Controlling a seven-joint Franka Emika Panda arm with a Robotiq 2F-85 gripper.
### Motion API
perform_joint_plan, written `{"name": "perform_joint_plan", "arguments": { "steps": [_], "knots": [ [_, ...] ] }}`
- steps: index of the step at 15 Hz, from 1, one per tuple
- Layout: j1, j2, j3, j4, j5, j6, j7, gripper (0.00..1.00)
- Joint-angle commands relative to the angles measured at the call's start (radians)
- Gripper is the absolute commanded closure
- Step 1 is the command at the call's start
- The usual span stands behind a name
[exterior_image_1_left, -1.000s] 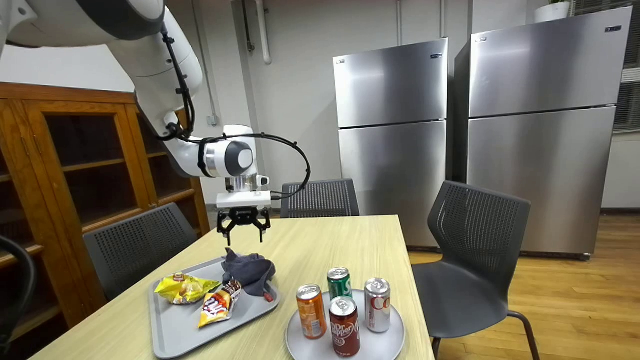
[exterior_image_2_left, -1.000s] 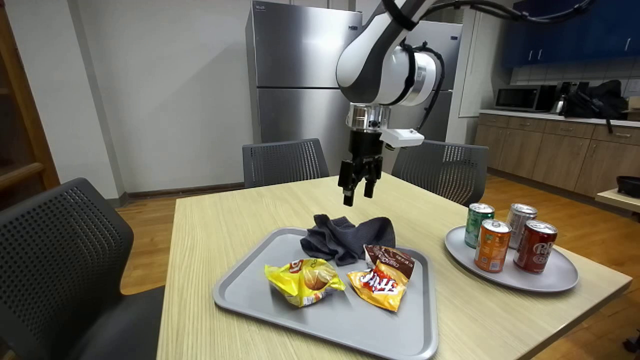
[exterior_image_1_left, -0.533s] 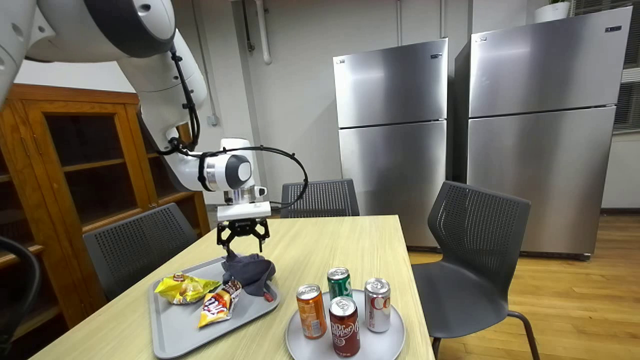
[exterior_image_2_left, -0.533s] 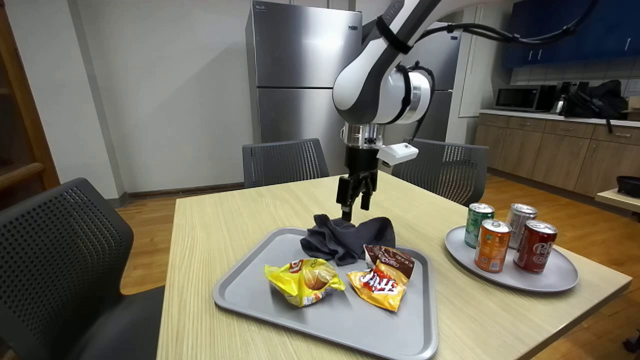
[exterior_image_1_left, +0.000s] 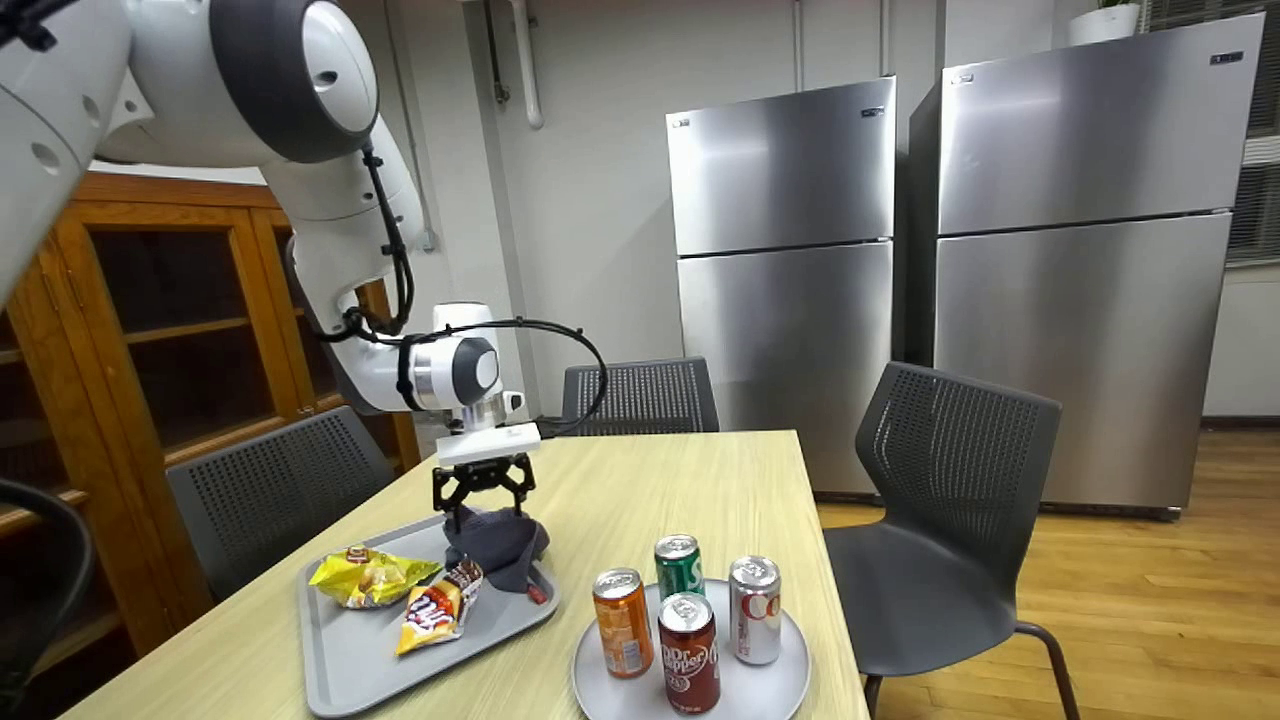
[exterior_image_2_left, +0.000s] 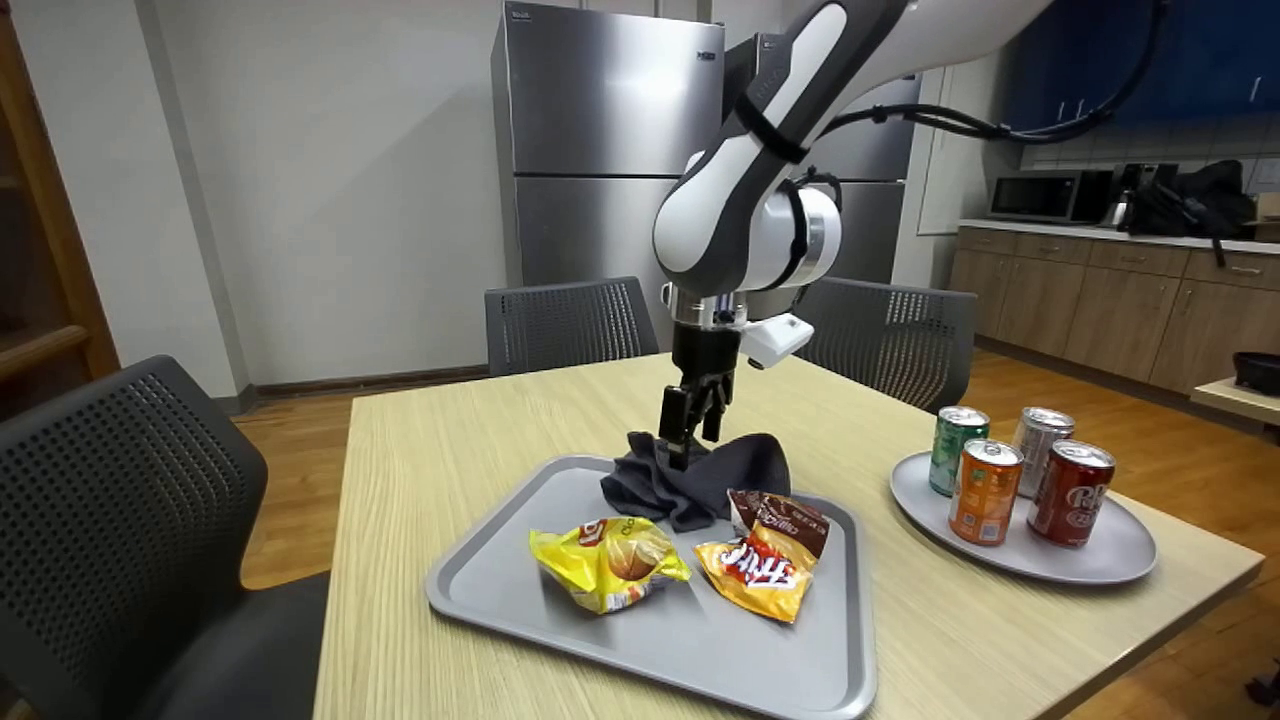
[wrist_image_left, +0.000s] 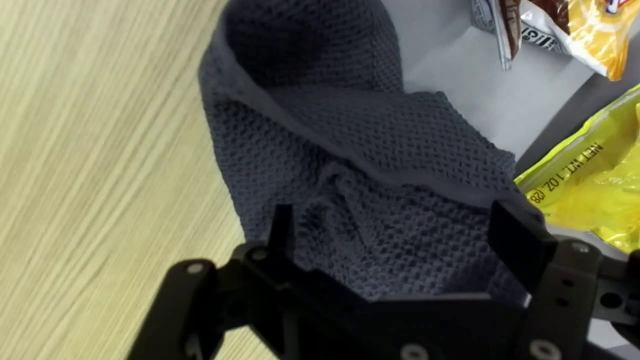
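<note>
Grey cloth (exterior_image_2_left: 700, 492): crumpled, coarse-woven by its look, lying across one rim of the tray (exterior_image_2_left: 690, 660) and partly inside it; that stretch of rim is hidden beneath.
Claw (wrist_image_left: 389, 220): spread wide, pinching nothing, hanging over the cloth at the tray's covered rim, on the one arm (exterior_image_2_left: 695, 235) in view.
Claw to cloth: straight below, which I judge the relation that counts; in the wrist view one finger (wrist_image_left: 283, 232) stands towards the tabletop (wrist_image_left: 100, 150) beyond the tray, its partner towards the yellow bag (wrist_image_left: 595, 180) inside it. Whether the tips touch cloth cannot be told.
Long axis of cloth: roughly along the tray's covered rim, so the gap between the fingers opens crosswise to it.
Cloth's pointing: no clear front; a hollow fold (wrist_image_left: 300, 45) marks the end nearer the plate (exterior_image_2_left: 1115, 555), which stands beside the tray.
Yellow bag: on the tray, just beside the cloth; contact unclear.
Orange bag (exterior_image_2_left: 757, 575): on the tray too, its brown end next to the cloth, nearer the plate than the yellow bag is.
Plate: on the tabletop beside the tray, apart from it, bearing a green can (exterior_image_2_left: 958, 450), an orange can (exterior_image_2_left: 986, 495), a silver can (exterior_image_2_left: 1042, 445) and a red can (exterior_image_2_left: 1071, 495), all upright.
Chairs (exterior_image_2_left: 570, 325): round the tabletop, outside the tray.
</note>
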Motion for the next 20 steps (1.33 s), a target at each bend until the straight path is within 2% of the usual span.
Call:
{"name": "perform_joint_plan", "arguments": {
  "steps": [1,8,16,17,18,20],
  "knots": [
    [-0.006,0.039,0.029,0.039,-0.036,0.020,-0.022,0.00],
    [0.015,0.094,0.022,0.057,-0.103,0.053,-0.009,0.00],
    [0.009,0.112,0.035,0.062,-0.121,0.042,-0.023,0.00],
    [0.009,0.113,0.036,0.062,-0.122,0.042,-0.025,0.25],
    [0.009,0.114,0.036,0.063,-0.123,0.041,-0.027,0.28],
    [0.006,0.117,0.039,0.066,-0.120,0.037,-0.032,0.44]
  ]
}}
